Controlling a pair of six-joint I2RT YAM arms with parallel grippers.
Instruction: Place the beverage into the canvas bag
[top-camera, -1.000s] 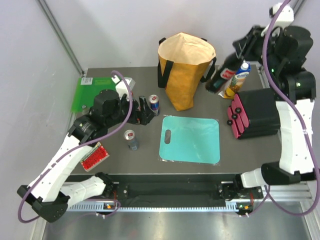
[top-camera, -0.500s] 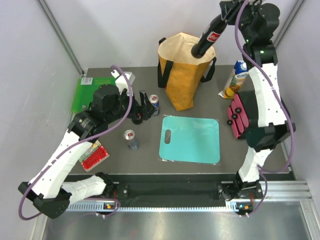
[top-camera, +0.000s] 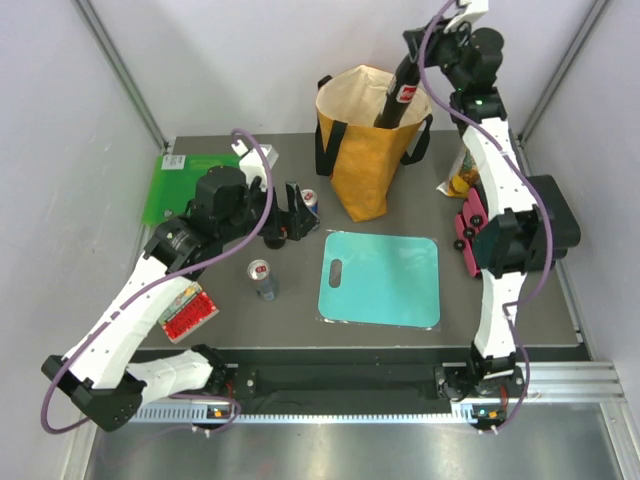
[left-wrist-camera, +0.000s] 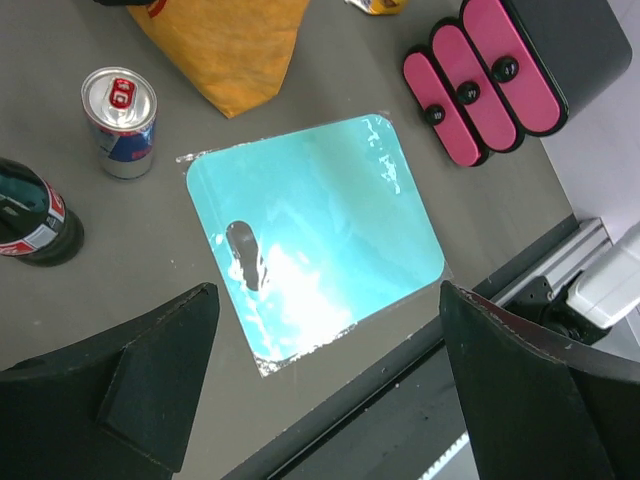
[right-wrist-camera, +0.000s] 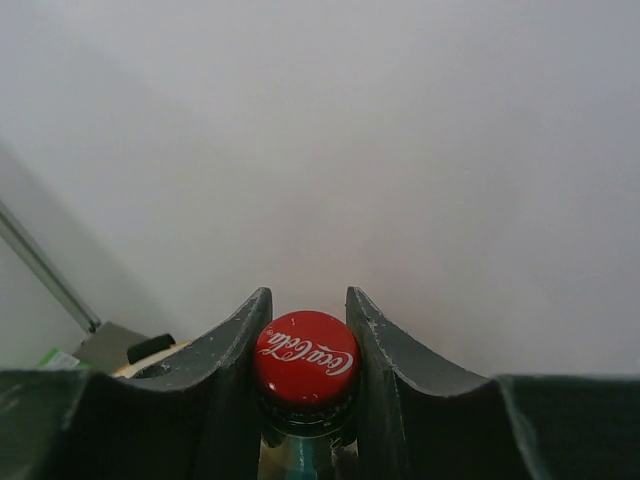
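Cola bottle (top-camera: 395, 100): tilted, base end down inside the mouth of the canvas bag (top-camera: 365, 170), neck up and out toward the back right. Not released yet. My right pincer (right-wrist-camera: 306, 305) is narrowed onto the neck just under the red cap (right-wrist-camera: 305, 355), one finger on each side. I hold it by the neck so the body can slide in bottom first without my fingers catching the rim.

The bag stands upright at the back of the counter (top-camera: 230, 300), mouth open, black handles hanging down its sides, so nothing has to hold it open for the drop.

Judgement: this is the lowering step, nearly done. What's left is going down a little more, then letting go. Risk: the tilted bottle pushes on the bag's right wall and tips it.

My left pincer (left-wrist-camera: 330, 390) is spread wide and holds nothing, high above the counter and the can (top-camera: 308, 203), which stands left of the bag. It's probably staged for that can next.

Also on the counter: teal mat (top-camera: 380, 278) in front of the bag, pink-and-black case (top-camera: 500, 235) to the right.
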